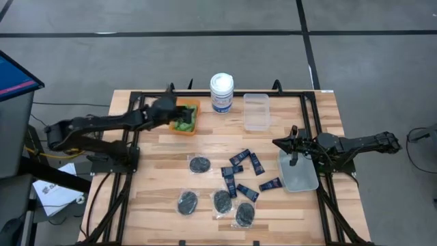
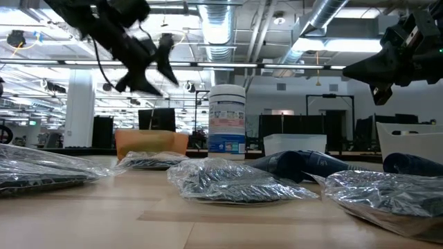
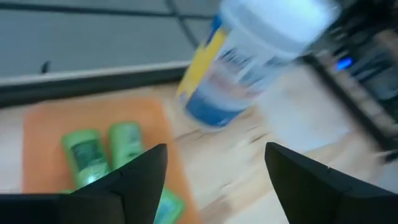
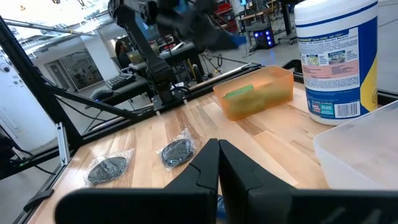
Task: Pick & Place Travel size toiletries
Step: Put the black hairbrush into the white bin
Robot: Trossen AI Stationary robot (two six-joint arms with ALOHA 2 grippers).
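Several green little bottles (image 3: 86, 155) lie in the orange bin (image 1: 192, 106) at the table's far left. My left gripper (image 3: 214, 152) hovers open over this bin (image 3: 43, 130), holding nothing. Navy blue tubes (image 1: 243, 171) lie scattered on the wood at mid-table. Black discs in clear packets (image 1: 199, 164) lie flat around them, toward the near edge (image 1: 222, 200). My right gripper (image 4: 217, 146) is shut and empty; it hangs above the far left corner of a clear bin (image 1: 300, 174) on the right.
A large white canister with a blue label (image 1: 221, 92) stands at the far edge beside the orange bin. A second clear bin (image 1: 256, 111) sits to its right. Black frame rails (image 1: 134, 137) run along the table's sides. Bare wood lies near the left edge.
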